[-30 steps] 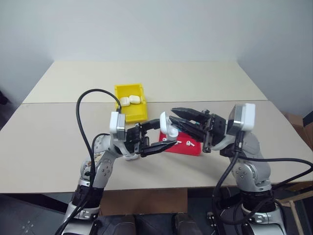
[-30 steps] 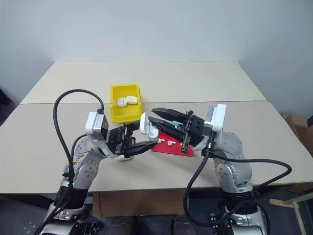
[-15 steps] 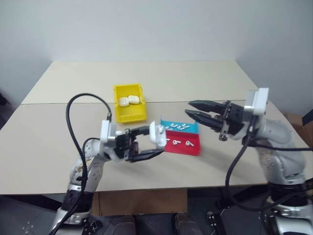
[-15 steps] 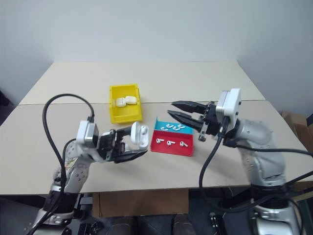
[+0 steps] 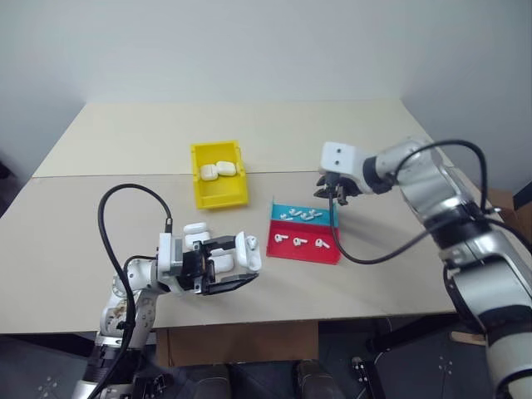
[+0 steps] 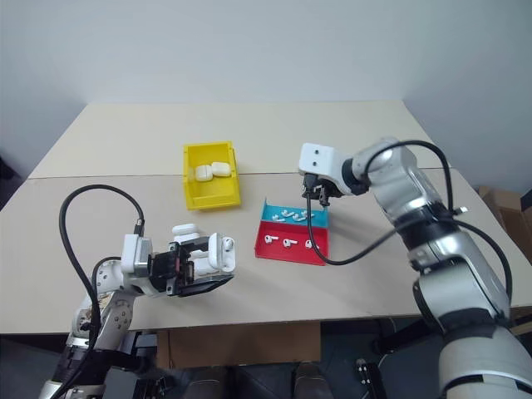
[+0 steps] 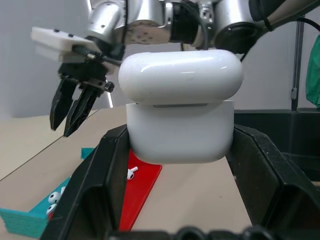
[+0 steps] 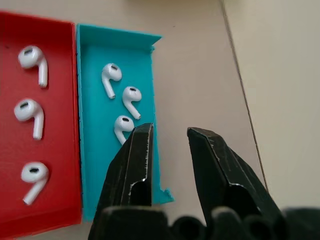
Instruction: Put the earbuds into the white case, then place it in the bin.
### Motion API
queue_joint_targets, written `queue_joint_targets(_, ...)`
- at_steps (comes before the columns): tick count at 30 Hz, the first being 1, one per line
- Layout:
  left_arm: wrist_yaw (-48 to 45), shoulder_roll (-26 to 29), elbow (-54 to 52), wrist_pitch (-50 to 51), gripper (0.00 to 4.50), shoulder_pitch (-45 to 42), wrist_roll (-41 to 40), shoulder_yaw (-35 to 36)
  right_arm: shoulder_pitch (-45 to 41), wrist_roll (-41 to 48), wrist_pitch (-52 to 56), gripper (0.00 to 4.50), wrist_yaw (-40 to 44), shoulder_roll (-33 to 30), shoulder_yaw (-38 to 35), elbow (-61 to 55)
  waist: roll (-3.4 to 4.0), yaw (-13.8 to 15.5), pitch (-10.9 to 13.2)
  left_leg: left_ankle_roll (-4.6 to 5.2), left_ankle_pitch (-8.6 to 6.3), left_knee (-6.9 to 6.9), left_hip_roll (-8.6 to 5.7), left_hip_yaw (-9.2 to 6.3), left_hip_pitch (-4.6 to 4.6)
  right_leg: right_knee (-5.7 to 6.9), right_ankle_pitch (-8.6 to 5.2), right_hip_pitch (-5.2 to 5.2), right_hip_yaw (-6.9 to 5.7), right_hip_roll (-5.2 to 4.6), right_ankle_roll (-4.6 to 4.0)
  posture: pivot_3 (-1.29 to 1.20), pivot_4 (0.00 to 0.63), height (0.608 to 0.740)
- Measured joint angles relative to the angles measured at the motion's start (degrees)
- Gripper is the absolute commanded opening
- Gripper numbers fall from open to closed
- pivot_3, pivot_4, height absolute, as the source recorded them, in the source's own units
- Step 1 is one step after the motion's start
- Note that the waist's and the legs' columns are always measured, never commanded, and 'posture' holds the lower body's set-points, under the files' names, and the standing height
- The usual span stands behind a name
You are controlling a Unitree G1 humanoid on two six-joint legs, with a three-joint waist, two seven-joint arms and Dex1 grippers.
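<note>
Here, glossy rounded white case [image 7: 180, 117] between black hand [image 7: 177, 200] fingers.

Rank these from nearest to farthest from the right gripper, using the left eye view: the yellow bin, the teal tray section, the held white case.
1. Teal tray section, just below the right gripper.
2. Yellow bin, off to its left.
3. White case, in the left gripper near the table's front.

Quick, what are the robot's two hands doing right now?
Left gripper: shut on the small glossy white case.
Right gripper: open, empty, above the teal tray.
</note>
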Motion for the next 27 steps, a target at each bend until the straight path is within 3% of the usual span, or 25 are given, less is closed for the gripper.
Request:
queue_joint_targets(6,1.94,0.17,-1.06,-0.27,2.78,0.95,0.52,0.02,-8.44,-8.66,-15.22,1.45,4.06,7.37,4.15,19.94,0.02,-0.7,0.01,0.01,0.0,-0.01,0.01,0.0,0.04,0.08,0.01,-0.02,-0.01,0.0,-0.02,0.0,0.15,0.74)
queue_joint_targets(12,4.01,0.52,-2.55,-0.24,2.78,1.25,1.07,0.11,-10.81,-13.54,-20.24,1.45,0.99,12.23,4.22,31.05,0.04,-0.9,0.02,-0.01,0.0,-0.01,0.01,-0.01,0.11,0.16,0.03,0.0,-0.01,0.0,-0.06,0.0,0.15,0.74)
queue_joint_targets(17,5.73,0.84,-3.64,-0.11,2.78,2.51,1.16,0.14,-10.88,-16.0,-22.96,1.45,-2.56,13.43,4.07,35.29,0.08,-0.91,0.05,-0.01,0.0,-0.01,0.01,-0.01,0.1,0.15,0.03,-0.01,-0.01,0.01,-0.06,0.0,0.15,0.74)
queue_joint_targets(21,6.74,0.98,-4.31,-0.1,2.78,2.95,1.19,0.13,-10.88,-16.92,-24.52,2.26,-3.26,13.59,3.67,36.65,0.08,-0.95,0.05,0.0,0.0,-0.01,0.01,-0.01,0.12,0.16,0.03,-0.01,0.0,0.01,-0.06,0.0,0.15,0.74)
queue_joint_targets(27,7.56,1.24,-4.62,0.44,2.78,2.99,1.19,0.09,-10.89,-16.88,-23.54,2.26,-2.35,15.51,1.77,37.39,0.08,-1.1,0.05,-0.01,0.0,-0.01,0.01,-0.01,0.19,0.23,0.03,0.01,0.02,0.03,-0.06,0.0,0.15,0.74)
